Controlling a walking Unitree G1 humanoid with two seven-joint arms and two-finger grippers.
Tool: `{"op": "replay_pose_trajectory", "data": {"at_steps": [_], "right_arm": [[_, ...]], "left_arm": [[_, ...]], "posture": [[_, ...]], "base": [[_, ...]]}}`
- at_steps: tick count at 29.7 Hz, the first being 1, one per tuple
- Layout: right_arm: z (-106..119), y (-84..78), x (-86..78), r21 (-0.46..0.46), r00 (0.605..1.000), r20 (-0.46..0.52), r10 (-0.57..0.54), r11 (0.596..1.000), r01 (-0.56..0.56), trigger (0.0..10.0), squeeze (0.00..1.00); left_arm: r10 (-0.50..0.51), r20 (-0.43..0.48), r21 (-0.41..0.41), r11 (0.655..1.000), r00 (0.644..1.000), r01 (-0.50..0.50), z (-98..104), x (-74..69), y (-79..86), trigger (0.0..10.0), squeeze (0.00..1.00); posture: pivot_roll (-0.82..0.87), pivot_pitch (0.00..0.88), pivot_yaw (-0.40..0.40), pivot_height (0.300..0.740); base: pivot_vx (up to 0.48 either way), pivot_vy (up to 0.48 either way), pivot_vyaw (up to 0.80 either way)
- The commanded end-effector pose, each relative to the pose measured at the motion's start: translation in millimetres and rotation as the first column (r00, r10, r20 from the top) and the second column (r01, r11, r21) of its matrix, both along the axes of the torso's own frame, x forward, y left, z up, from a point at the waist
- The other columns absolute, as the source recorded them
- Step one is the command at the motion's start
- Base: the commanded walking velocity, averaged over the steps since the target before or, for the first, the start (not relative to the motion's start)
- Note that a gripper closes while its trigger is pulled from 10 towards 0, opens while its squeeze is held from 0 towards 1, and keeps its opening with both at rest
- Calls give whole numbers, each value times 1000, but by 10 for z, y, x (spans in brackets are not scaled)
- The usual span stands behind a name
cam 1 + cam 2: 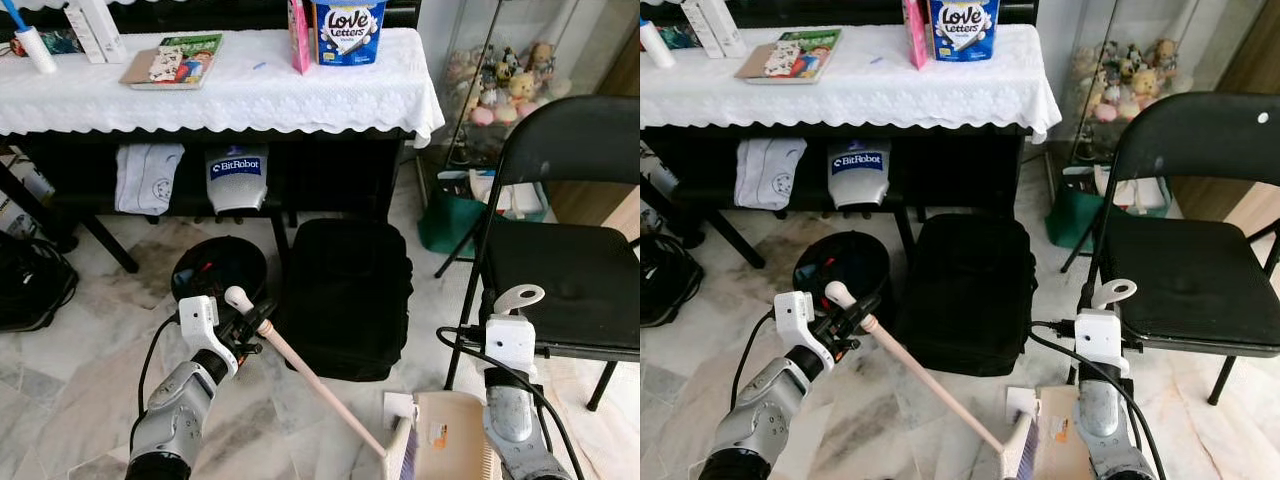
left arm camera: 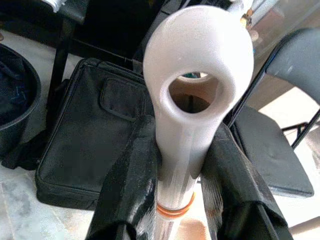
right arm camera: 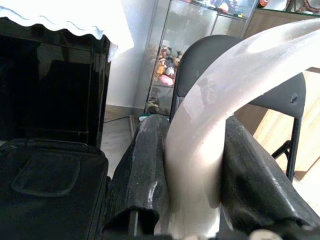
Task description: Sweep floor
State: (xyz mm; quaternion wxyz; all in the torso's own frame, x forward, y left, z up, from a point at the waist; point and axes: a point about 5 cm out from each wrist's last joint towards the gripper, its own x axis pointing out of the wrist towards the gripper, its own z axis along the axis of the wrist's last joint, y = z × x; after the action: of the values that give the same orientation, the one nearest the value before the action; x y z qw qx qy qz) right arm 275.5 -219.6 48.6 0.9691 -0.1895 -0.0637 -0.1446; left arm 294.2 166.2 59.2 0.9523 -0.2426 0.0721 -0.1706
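- My left gripper has its fingers clamped on the broom just below the looped end of its handle. The handle slants from there down to the right, to the brush head low on the floor, near me.
- My right gripper has its fingers clamped on the dustpan's upright handle. The pan sits just right of the brush head.
- Risk one: the grip on the broom is at the very end of the handle. I judge that a hard stroke could twist the handle between the fingers or lever it out, since the brush drags far from the hold.
- Risk two: the black bag lies just beyond the broom's shaft. A sweep to the far side would likely strike it and push debris under it.
- Risk three: the chair stands just right of the pan, and its near front leg is beside my right arm. Swinging the pan to the right could catch that leg.
- Risk four: a cable loops off each wrist. The right one hangs near the chair leg and may snag.
- Risk five: the black bin sits just beyond my left gripper, below the tabletop. A forward reach could knock it.
- I cannot make out any dirt on the floor, so I cannot judge progress.
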Motion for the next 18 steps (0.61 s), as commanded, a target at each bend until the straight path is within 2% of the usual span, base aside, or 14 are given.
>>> {"op": "replay_pose_trajectory", "data": {"at_steps": [1,5,10,13,18], "right_arm": [[-76,14,-36,12,999,-38,-7,1000,7,10000,0],[28,93,14,49,999,26,26,998,-28,10000,0],[169,241,49,98,987,109,120,987,-131,10000,0],[201,289,62,113,981,123,152,980,-166,10000,0],[240,403,118,164,965,127,228,955,-248,10000,0]], "left_arm": [[19,4,-47,999,1000,-19,13,-11,49,10000,0],[29,17,-57,998,999,-28,68,-1,173,10000,0],[55,45,-39,998,997,-54,154,-7,326,10000,0],[58,54,-30,998,997,-57,194,-12,380,10000,0],[65,85,46,997,994,-69,317,-3,589,10000,0]], "posture": [[-43,173,69,740],[-41,161,78,740],[-37,146,82,740],[-35,137,84,740],[-20,122,84,740]], "base": [[0,0,0],[0,0,0],[0,0,0],[0,0,0],[0,0,0]]}}
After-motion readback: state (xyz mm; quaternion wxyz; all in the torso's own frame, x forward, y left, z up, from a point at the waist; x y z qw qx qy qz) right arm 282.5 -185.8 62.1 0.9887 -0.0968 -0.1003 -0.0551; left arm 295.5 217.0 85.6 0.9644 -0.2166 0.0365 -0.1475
